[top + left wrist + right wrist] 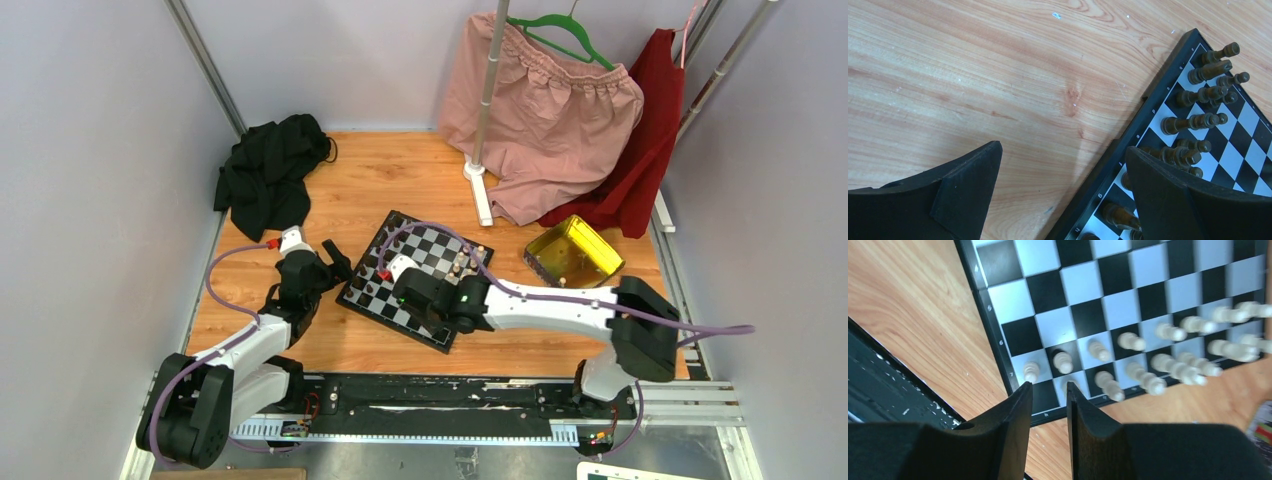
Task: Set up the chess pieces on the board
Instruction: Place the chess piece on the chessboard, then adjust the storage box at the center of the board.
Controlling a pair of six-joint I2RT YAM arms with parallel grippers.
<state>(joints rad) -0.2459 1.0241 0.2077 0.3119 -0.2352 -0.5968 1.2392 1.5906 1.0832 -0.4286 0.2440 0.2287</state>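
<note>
My right gripper [1048, 389] hangs over the near corner of the board [1083, 315], and everything for the next move turns on that corner. The pale pieces [1130, 341] stand upright in 2 rows along the board's edge, running away from the fingers and off to one side. The nearest pawn sits just beyond 1 fingertip. The jaws stand a narrow gap apart with only a dark corner square visible between them, so I judge this hand to be holding nothing. A pale shape may sit tucked behind the other fingertip, but I cannot tell. This arm is plainly the nearer one for the pale side. My left gripper [1064, 150] is spread wide and empty. 1 finger is over the bare table [998, 75] and the other over the board's opposite edge, where the dark pieces [1198, 121] are lined up upright.
</note>
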